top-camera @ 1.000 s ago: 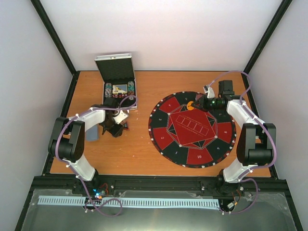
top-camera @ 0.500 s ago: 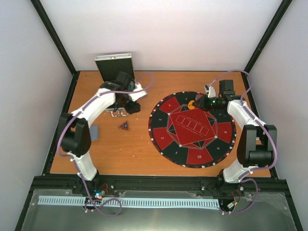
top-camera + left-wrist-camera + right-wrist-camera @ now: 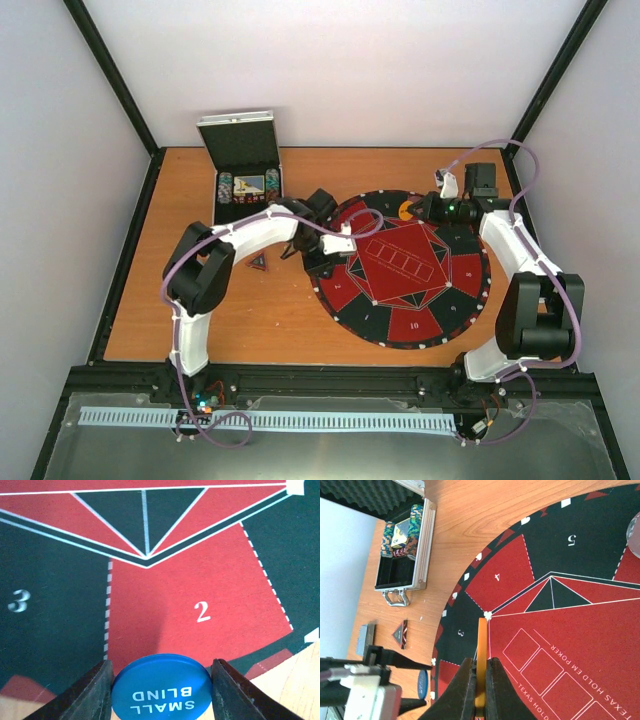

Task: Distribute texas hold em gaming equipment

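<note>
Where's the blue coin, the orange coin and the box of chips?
blue coin (image 3: 161, 687): left wrist view, middle of its lettered face.
orange coin (image 3: 481, 640): right wrist view, its thin upper edge.
box (image 3: 240, 143): top view, its raised lid.

White walls (image 3: 350, 70), orange wooden table (image 3: 290, 320)
</note>
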